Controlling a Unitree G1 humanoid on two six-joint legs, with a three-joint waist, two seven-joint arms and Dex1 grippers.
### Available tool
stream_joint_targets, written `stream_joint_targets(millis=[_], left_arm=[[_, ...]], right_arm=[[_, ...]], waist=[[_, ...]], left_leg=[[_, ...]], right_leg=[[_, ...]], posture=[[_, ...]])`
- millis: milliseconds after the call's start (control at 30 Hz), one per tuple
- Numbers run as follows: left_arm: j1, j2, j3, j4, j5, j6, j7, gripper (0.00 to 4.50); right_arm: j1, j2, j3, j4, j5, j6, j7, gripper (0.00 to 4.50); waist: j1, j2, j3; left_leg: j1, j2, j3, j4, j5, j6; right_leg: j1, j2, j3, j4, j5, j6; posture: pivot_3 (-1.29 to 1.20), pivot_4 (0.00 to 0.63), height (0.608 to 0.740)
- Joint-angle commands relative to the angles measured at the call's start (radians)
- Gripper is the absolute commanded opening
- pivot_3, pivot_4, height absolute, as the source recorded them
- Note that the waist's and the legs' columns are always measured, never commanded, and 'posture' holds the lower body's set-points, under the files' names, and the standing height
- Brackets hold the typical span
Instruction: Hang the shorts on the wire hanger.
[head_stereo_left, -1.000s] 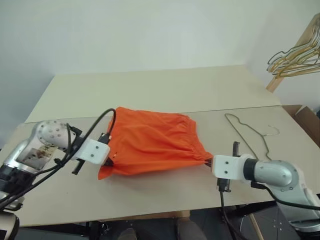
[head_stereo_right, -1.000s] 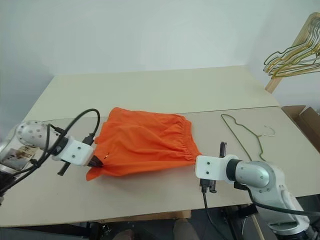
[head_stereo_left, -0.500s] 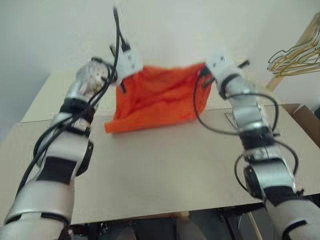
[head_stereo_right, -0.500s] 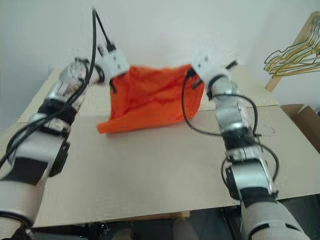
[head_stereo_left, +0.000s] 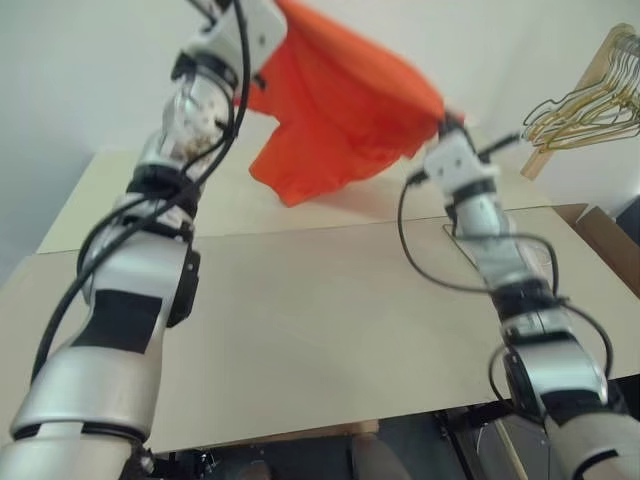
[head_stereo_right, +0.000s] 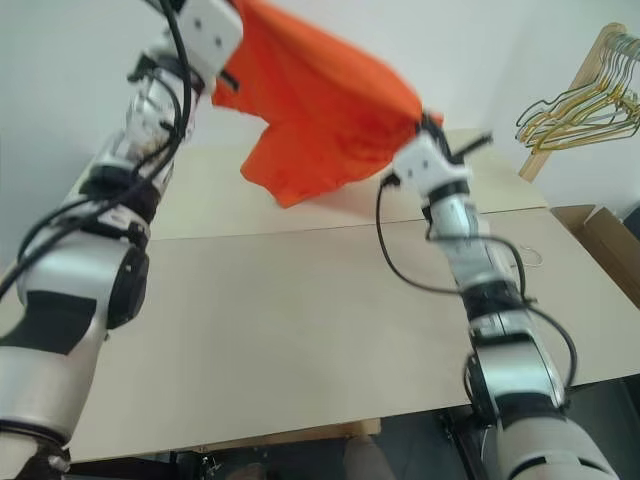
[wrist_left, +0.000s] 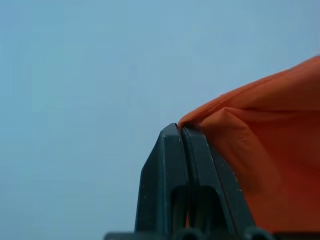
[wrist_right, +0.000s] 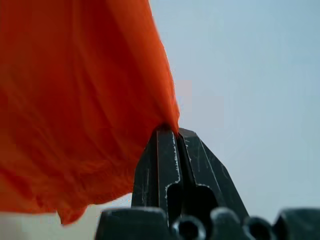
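The orange shorts (head_stereo_left: 340, 95) hang in the air above the far part of the table, stretched between my two raised grippers. My left gripper (wrist_left: 179, 128) is shut on one corner of the fabric, high up at the top of the eye views. Lower and to the right, my right gripper (wrist_right: 170, 131) is shut on the opposite corner (head_stereo_left: 432, 108). The loose middle of the shorts droops to a point (head_stereo_left: 290, 190) clear of the table. The wire hanger (head_stereo_right: 533, 257) lies flat on the table at the right, mostly hidden behind my right arm.
The beige table (head_stereo_left: 300, 320) has a seam across it, with a second panel behind. A wooden rod with bunched gold and grey hangers (head_stereo_left: 585, 105) stands at the far right. A cardboard box (head_stereo_left: 612, 235) sits beyond the table's right edge.
Both arms have swung up and forward, lifting the shorts off the table into the air. The left hand has risen higher than the right.
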Motion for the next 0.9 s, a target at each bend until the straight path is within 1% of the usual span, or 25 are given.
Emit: stream_joint_targets(millis=[33, 67, 100, 133, 167, 200, 267, 300, 333, 400, 467, 533, 600, 700, 767, 900], left_arm=[[0.174, 0.047, 0.044, -0.254, -0.193, 0.001, -0.356, 0.02], [0.32, 0.1, 0.035, -0.457, -0.285, 0.083, -0.488, 0.02], [0.463, 0.169, 0.023, -0.665, -0.38, 0.201, -0.619, 0.02], [0.582, 0.231, 0.022, -0.842, -0.457, 0.3, -0.709, 0.02], [0.678, 0.303, 0.022, -0.987, -0.522, 0.396, -0.794, 0.02], [0.746, 0.362, 0.029, -1.082, -0.562, 0.458, -0.854, 0.02], [0.852, 0.469, 0.048, -1.219, -0.614, 0.555, -0.948, 0.02], [0.897, 0.525, 0.056, -1.268, -0.627, 0.593, -0.996, 0.02], [0.94, 0.571, 0.066, -1.299, -0.635, 0.593, -1.045, 0.02], [1.017, 0.66, 0.082, -1.356, -0.643, 0.616, -1.125, 0.02], [1.091, 0.722, 0.106, -1.407, -0.644, 0.622, -1.18, 0.02], [1.186, 0.781, 0.135, -1.471, -0.651, 0.634, -1.23, 0.02], [1.262, 0.803, 0.153, -1.527, -0.657, 0.647, -1.244, 0.02], [1.32, 0.79, 0.156, -1.59, -0.646, 0.672, -1.221, 0.02], [1.324, 0.772, 0.141, -1.617, -0.638, 0.698, -1.203, 0.02], [1.3, 0.73, 0.093, -1.649, -0.603, 0.761, -1.163, 0.02]], right_arm=[[0.11, -0.081, -0.01, -0.151, 0.059, -0.092, 0.142, 0.0], [0.163, -0.101, -0.003, -0.18, 0.091, -0.118, 0.2, 0.0], [0.206, -0.123, 0.011, -0.197, 0.111, -0.146, 0.257, 0.0], [0.236, -0.138, 0.023, -0.208, 0.133, -0.177, 0.308, 0.0], [0.259, -0.149, 0.034, -0.216, 0.149, -0.204, 0.349, 0.0], [0.272, -0.154, 0.043, -0.22, 0.171, -0.22, 0.392, 0.0], [0.285, -0.163, 0.063, -0.215, 0.194, -0.272, 0.458, 0.0], [0.287, -0.169, 0.076, -0.21, 0.202, -0.295, 0.496, 0.0], [0.29, -0.175, 0.088, -0.207, 0.207, -0.306, 0.531, 0.0], [0.292, -0.191, 0.111, -0.197, 0.196, -0.341, 0.587, 0.0], [0.298, -0.211, 0.131, -0.192, 0.183, -0.37, 0.637, 0.0], [0.312, -0.241, 0.157, -0.193, 0.175, -0.4, 0.696, 0.0], [0.324, -0.271, 0.173, -0.195, 0.156, -0.432, 0.731, 0.0], [0.344, -0.323, 0.187, -0.206, 0.14, -0.463, 0.778, 0.0], [0.362, -0.354, 0.185, -0.223, 0.15, -0.463, 0.804, 0.0], [0.388, -0.403, 0.162, -0.228, 0.099, -0.479, 0.788, 0.0]], waist=[[-0.01, 0.0, 0.0], [-0.028, 0.001, 0.0], [-0.042, 0.001, -0.001], [-0.059, 0.001, -0.001], [-0.075, 0.001, -0.001], [-0.085, 0.001, -0.001], [-0.085, 0.001, -0.001], [-0.081, 0.001, -0.001], [-0.076, 0.001, -0.001], [-0.056, 0.001, 0.0], [-0.03, 0.003, 0.002], [-0.007, 0.003, 0.003], [0.018, 0.003, 0.003], [0.047, 0.003, 0.003], [0.066, 0.003, 0.004], [0.08, 0.004, 0.004]], left_leg=[[0.002, 0.001, 0.0, 0.0, 0.0, 0.0], [0.003, 0.001, 0.0, -0.001, 0.0, 0.001], [0.005, 0.002, 0.0, -0.003, -0.001, 0.002], [0.006, 0.004, -0.001, -0.003, -0.002, 0.004], [0.007, 0.005, -0.003, -0.002, -0.004, 0.008], [0.007, 0.006, -0.005, -0.002, -0.007, 0.012], [0.009, 0.006, -0.006, 0.0, -0.008, 0.015], [0.011, 0.006, -0.006, 0.001, -0.011, 0.019], [0.015, 0.005, -0.006, 0.002, -0.011, 0.02], [0.031, 0.004, -0.005, 0.0, -0.013, 0.023], [0.049, 0.005, -0.003, -0.004, -0.015, 0.026], [0.062, 0.005, -0.001, -0.006, -0.019, 0.033], [0.062, 0.007, -0.001, -0.007, -0.021, 0.035], [0.059, 0.007, -0.002, -0.006, -0.021, 0.035], [0.058, 0.007, -0.002, -0.005, -0.021, 0.036], [0.059, 0.007, -0.001, -0.004, -0.022, 0.037]], right_leg=[[0.002, 0.001, 0.0, -0.003, 0.0, 0.0], [0.003, 0.001, 0.0, -0.004, 0.0, 0.0], [0.005, 0.002, 0.001, -0.003, 0.0, 0.0], [0.007, 0.004, 0.003, -0.003, 0.0, 0.0], [0.009, 0.006, 0.004, -0.003, 0.0, 0.0], [0.009, 0.007, 0.005, -0.003, 0.0, 0.0], [0.012, 0.008, 0.006, -0.003, 0.0, 0.0], [0.014, 0.008, 0.006, -0.003, 0.0, 0.0], [0.017, 0.007, 0.006, -0.004, 0.0, 0.0], [0.033, 0.006, 0.006, -0.01, 0.0, 0.0], [0.052, 0.007, 0.005, -0.017, -0.001, 0.0], [0.065, 0.007, 0.004, -0.022, -0.002, 0.0], [0.066, 0.009, 0.004, -0.024, -0.002, 0.0], [0.063, 0.009, 0.004, -0.025, -0.002, -0.001], [0.063, 0.009, 0.005, -0.025, -0.002, -0.001], [0.063, 0.008, 0.005, -0.025, -0.002, -0.001]], posture=[[-0.15, 0.034, 0.74], [-0.15, 0.036, 0.74], [-0.14, 0.037, 0.74], [-0.14, 0.037, 0.74], [-0.13, 0.037, 0.74], [-0.13, 0.037, 0.74], [-0.11, 0.037, 0.74], [-0.11, 0.037, 0.74], [-0.11, 0.037, 0.74], [-0.1, 0.035, 0.74], [-0.09, 0.036, 0.74], [-0.09, 0.038, 0.74], [-0.09, 0.039, 0.74], [-0.09, 0.045, 0.74], [-0.1, 0.049, 0.74], [-0.11, 0.052, 0.74]])
